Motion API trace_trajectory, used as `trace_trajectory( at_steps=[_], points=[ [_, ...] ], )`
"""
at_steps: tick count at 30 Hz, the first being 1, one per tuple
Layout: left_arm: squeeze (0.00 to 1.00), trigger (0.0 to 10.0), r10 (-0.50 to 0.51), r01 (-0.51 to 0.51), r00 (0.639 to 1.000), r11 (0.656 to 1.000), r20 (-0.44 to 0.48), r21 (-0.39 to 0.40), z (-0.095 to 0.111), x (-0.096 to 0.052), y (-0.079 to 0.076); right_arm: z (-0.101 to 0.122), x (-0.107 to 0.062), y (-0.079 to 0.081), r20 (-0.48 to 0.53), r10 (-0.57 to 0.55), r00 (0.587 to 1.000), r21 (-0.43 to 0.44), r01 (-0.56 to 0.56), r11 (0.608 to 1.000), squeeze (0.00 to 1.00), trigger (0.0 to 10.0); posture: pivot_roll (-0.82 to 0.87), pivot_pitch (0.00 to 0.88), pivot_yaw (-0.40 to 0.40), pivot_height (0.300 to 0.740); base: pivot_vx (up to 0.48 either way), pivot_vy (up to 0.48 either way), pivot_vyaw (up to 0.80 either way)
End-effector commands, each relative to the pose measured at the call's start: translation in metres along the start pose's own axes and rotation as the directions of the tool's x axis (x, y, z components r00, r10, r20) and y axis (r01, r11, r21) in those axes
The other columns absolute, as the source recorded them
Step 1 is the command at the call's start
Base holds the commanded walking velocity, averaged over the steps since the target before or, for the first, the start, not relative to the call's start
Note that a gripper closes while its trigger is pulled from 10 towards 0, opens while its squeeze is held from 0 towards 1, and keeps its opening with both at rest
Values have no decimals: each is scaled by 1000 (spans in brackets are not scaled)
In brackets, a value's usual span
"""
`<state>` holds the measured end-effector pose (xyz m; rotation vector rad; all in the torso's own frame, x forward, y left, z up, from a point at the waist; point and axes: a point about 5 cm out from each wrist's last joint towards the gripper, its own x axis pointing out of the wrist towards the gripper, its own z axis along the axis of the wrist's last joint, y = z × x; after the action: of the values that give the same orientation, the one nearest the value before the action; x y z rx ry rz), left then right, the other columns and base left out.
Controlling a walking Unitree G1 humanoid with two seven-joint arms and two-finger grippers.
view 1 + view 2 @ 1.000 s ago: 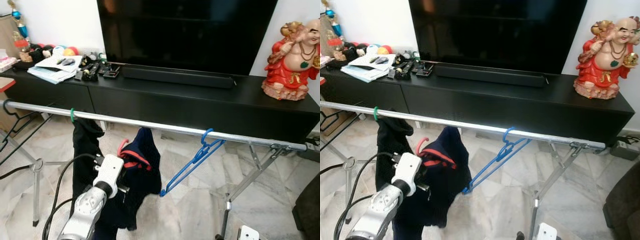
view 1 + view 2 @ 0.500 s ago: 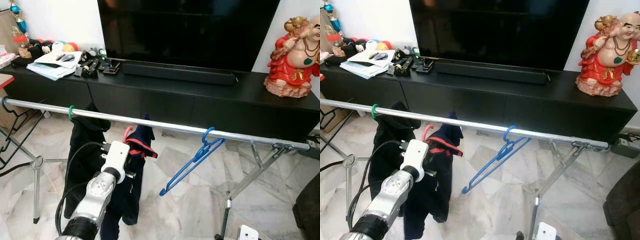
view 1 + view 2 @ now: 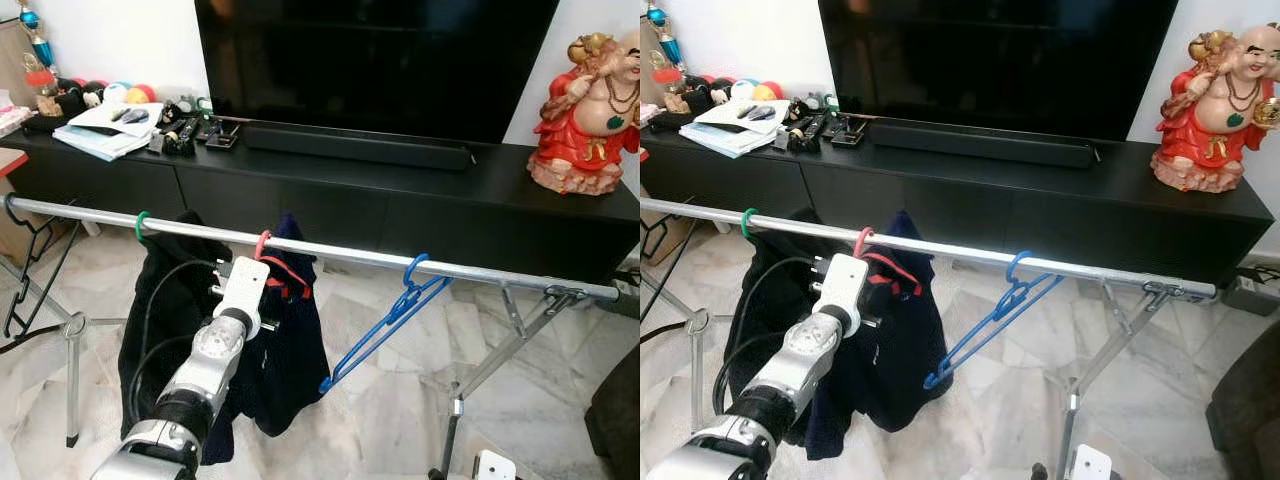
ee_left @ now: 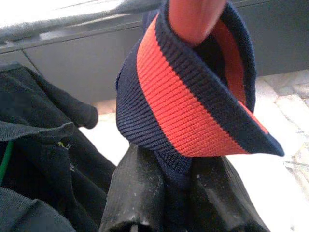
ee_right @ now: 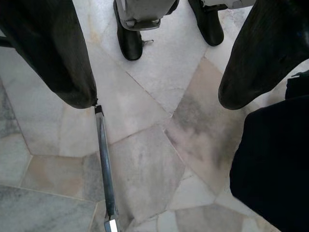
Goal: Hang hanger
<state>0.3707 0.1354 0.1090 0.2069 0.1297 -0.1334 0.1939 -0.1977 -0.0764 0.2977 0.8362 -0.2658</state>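
A long black low counter (image 3: 420,215) runs along the wall under a big dark television screen (image 3: 380,60), with a red and gold laughing figurine (image 3: 590,115) at its right end and a heap of papers and small oddments (image 3: 110,130) at its left. In front of it a silver metal drying-rack rail (image 3: 480,274) crosses the scene above the pale marble floor (image 3: 400,410).

A navy garment with a red-striped collar (image 3: 290,340) is held up at the rail on a pink plastic hanger (image 3: 262,243), whose hook is at the rail between a green hanger hook (image 3: 141,225) carrying a black garment (image 3: 165,310) and an empty blue plastic hanger (image 3: 385,320) well to the right.

The silver left arm reaches up to the navy garment, and the left claw (image 4: 169,193) is pinching the fabric just beneath the collar, its black fingers (image 4: 133,188) pressed against the cloth.

The right claw (image 5: 159,63) hangs low over the floor with its fingers spread wide; the thin metal bar (image 5: 104,164) beneath it is probably a rack leg.
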Motion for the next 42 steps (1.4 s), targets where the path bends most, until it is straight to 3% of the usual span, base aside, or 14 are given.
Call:
trace_trajectory(
  at_steps=[1, 7, 11, 19, 25, 30, 31, 32, 33, 37, 39, 42],
  points=[
    [0, 10000, 29, -29, 1000, 1000, 12, 5, 12, 6, 2, -4, -1, 0, -19, 1, 1000, -5, -1, 1000, 0, 10000, 37, 50, -16, 740, 0, 0, 0],
    [0, 10000, 59, -61, 995, 998, -75, -13, 5, 9, 2, -5, -1, 1, -23, 2, 1000, -8, -2, 1000, 0, 10000, 35, 51, -16, 740, 0, 0, 0],
    [0, 10000, 68, -66, 988, 998, -139, 22, -3, 8, 2, -5, -1, 1, -24, 3, 1000, -8, -3, 1000, 0, 10000, 37, 53, -17, 740, 0, 0, 0],
    [0, 10000, 12, -2, 979, 999, -204, 46, -19, 3, -7, -7, -1, 2, -32, 6, 999, -13, -7, 1000, 0, 10000, 41, 55, -17, 740, 0, 0, 0],
    [0, 10000, -2, 8, 985, 999, -174, 32, -21, 1, -6, -7, -1, 2, -34, 5, 999, -12, -5, 1000, 0, 10000, 44, 55, -16, 740, 0, 0, 0],
    [0, 10000, -89, 88, 996, 996, -23, -8, -9, -1, -7, -7, -1, 2, -33, 5, 999, -14, -5, 1000, 0, 10000, 41, 52, -11, 740, 0, 0, 0],
    [0, 10000, -110, 110, 994, 993, -8, 30, -8, -3, -7, -7, -1, 3, -33, 5, 999, -16, -5, 1000, 0, 10000, 41, 52, -11, 740, 0, 0, 0],
    [0, 10000, -152, 150, 988, 982, 10, 117, -7, -5, -4, -7, -1, 3, -33, 5, 999, -18, -5, 1000, 0, 10000, 41, 52, -12, 740, 0, 0, 0],
    [0, 10000, -168, 164, 986, 977, 21, 139, -6, -6, -2, -7, -1, 3, -33, 5, 999, -18, -5, 1000, 0, 10000, 41, 52, -12, 740, 0, 0, 0],
    [0, 10000, -135, 127, 990, 982, 51, 139, 0, -5, 15, -8, -1, 2, -34, 5, 999, -19, -6, 1000, 0, 10000, 47, 48, -15, 740, 0, 0, 0],
    [0, 10000, -72, 62, 995, 990, 71, 127, 8, -2, 28, -7, -1, 2, -34, 7, 999, -22, -7, 1000, 0, 10000, 45, 45, -18, 740, 0, 0, 0],
    [0, 10000, -50, 39, 996, 990, 78, 133, 14, 1, 30, -7, -1, 2, -33, 7, 999, -24, -8, 1000, 0, 10000, 44, 45, -20, 740, 0, 0, 0]
  ],
)
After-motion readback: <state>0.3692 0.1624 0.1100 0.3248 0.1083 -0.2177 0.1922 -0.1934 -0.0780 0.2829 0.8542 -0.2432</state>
